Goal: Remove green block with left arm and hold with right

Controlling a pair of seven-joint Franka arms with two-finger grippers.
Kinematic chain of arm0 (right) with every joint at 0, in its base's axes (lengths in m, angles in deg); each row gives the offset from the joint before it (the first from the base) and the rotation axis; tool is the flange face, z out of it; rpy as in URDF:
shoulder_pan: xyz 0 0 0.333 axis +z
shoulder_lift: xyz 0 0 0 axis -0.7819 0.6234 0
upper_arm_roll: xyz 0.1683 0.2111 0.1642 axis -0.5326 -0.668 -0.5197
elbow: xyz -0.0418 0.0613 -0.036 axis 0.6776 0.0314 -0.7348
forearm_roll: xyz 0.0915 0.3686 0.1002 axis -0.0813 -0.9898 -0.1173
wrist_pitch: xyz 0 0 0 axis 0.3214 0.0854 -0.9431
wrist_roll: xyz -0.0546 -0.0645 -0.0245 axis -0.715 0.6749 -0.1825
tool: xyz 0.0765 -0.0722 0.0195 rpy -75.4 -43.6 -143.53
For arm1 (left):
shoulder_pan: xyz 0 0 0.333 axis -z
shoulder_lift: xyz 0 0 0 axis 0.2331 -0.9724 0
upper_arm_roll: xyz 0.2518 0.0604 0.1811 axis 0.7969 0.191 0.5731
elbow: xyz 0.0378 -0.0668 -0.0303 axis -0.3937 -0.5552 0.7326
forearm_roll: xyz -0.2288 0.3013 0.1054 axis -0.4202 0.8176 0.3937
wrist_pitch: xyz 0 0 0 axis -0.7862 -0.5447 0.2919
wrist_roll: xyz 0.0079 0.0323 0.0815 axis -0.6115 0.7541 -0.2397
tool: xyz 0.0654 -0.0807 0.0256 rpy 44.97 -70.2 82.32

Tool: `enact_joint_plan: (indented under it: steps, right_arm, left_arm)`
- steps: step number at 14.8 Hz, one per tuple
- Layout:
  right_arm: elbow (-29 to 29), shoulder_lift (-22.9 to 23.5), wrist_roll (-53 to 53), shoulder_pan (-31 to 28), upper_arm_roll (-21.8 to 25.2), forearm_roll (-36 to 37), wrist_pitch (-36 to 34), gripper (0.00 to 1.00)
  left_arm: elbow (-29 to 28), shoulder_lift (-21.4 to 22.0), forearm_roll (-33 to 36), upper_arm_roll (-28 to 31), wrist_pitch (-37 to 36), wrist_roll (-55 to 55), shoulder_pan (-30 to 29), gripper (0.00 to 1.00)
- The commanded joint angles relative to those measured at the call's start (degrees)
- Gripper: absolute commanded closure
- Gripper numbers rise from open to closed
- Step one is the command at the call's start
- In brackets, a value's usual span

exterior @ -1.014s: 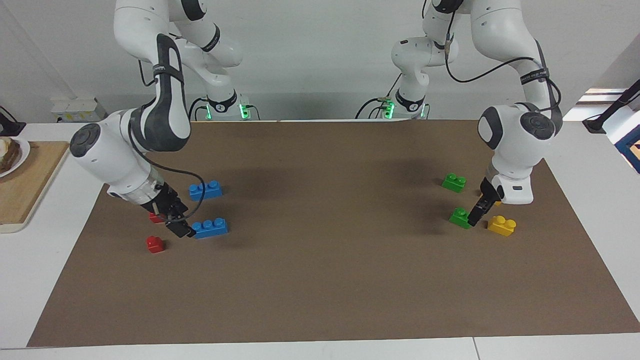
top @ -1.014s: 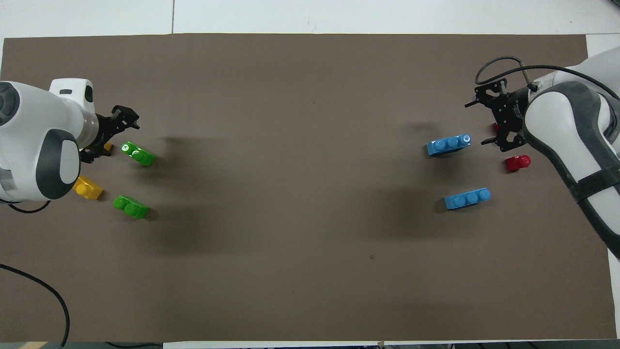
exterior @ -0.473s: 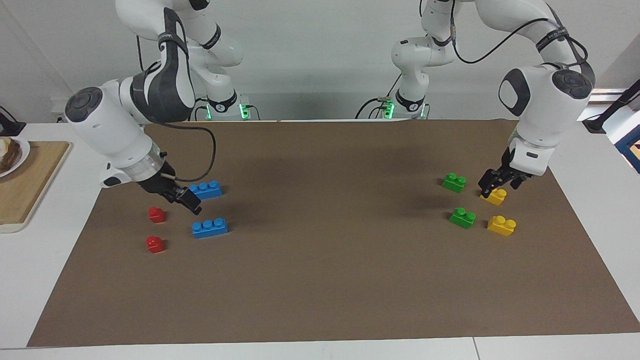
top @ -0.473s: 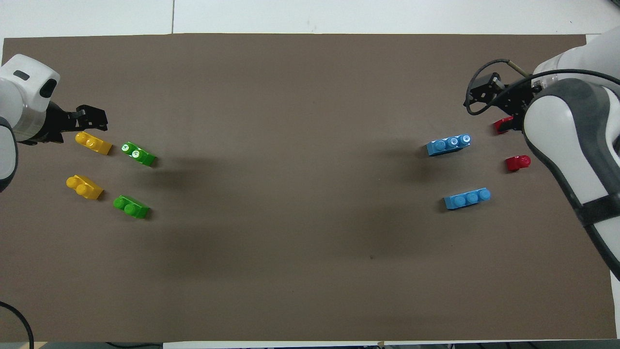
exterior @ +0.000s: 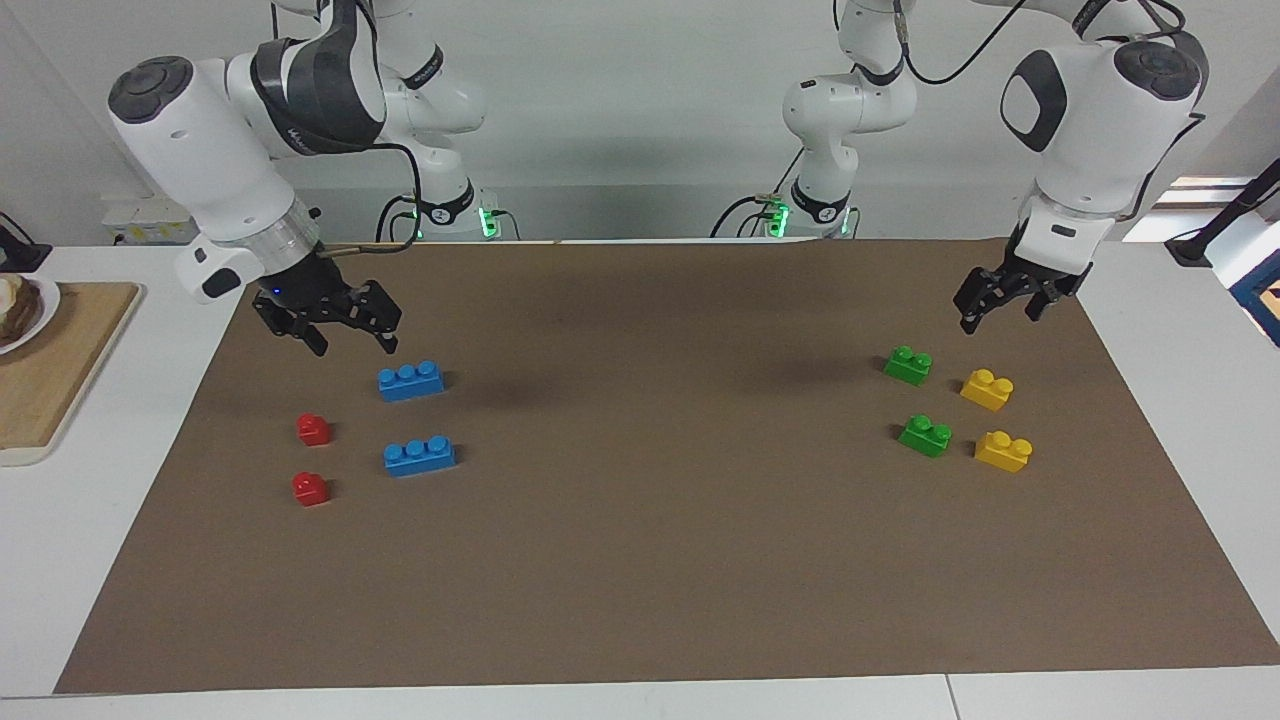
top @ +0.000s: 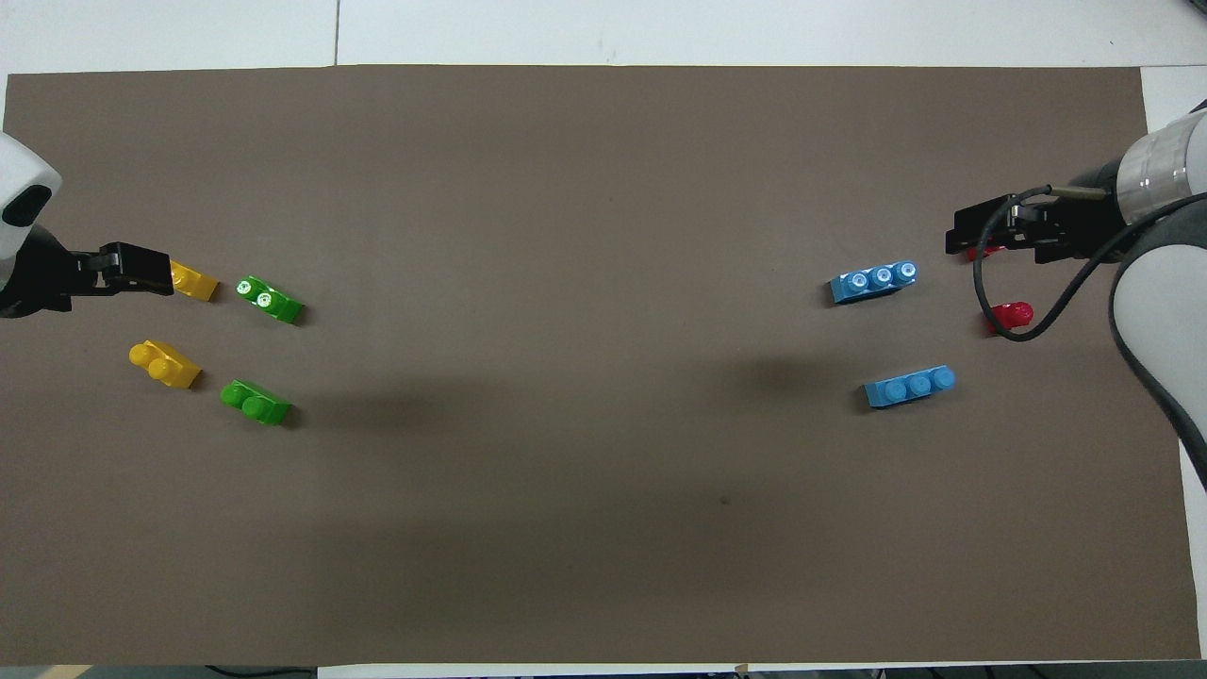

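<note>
Two green blocks lie on the brown mat toward the left arm's end, one nearer to the robots point(exterior: 908, 365) point(top: 256, 402) and one farther point(exterior: 926, 436) point(top: 269, 299). Each lies alone, joined to nothing. My left gripper point(exterior: 1000, 308) point(top: 141, 280) is open and empty, raised over the mat near the nearer green block and touching nothing. My right gripper point(exterior: 343, 338) point(top: 981, 236) is open and empty, raised over the mat near a blue brick point(exterior: 411, 381).
Two yellow blocks point(exterior: 987, 389) point(exterior: 1003, 451) lie beside the green ones. A second blue brick point(exterior: 420, 455) and two red blocks point(exterior: 313, 429) point(exterior: 310, 489) lie toward the right arm's end. A wooden board point(exterior: 60, 360) sits off the mat there.
Both grippers rose from the mat and drew back toward the robots. The left left the farther green block's side; the right left the farther blue brick. No block moved.
</note>
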State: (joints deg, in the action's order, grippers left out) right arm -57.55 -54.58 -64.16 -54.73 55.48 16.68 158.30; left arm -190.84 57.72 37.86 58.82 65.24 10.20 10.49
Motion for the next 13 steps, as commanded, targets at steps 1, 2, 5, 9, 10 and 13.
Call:
enact_joint_plan:
  steps: [1,2,5,9,10,13]
  right_arm:
    - [-1.27,-1.38,5.20,-0.21,-0.28,3.72,-2.28,0.00]
    - [-1.62,-2.69,5.30,-0.21,-0.28,3.82,-4.22,0.00]
    - [-1.71,-5.16,5.57,-0.48,-0.28,3.82,-6.52,0.00]
    - [-0.83,-4.99,5.48,-0.30,-0.28,4.17,-7.58,0.00]
    - [-0.74,-4.99,5.48,-0.21,-0.28,4.70,-7.92,0.00]
    - [0.05,-4.55,5.57,-0.21,-0.28,6.55,-8.46,0.00]
  left_arm:
    - [3.06,-0.31,0.08,0.25,-4.90,-3.54,0.79,0.00]
    - [3.68,-0.31,-0.10,0.25,-5.87,-4.69,0.88,0.00]
    - [4.82,-0.22,-0.80,0.25,-6.67,-4.61,0.88,0.00]
    - [8.08,-0.57,-0.89,0.33,-9.84,-4.61,0.88,0.00]
    - [8.08,-0.57,-1.50,0.33,-9.84,-4.61,0.79,0.00]
    - [7.90,-0.57,-4.76,0.60,-9.14,-3.99,0.35,0.00]
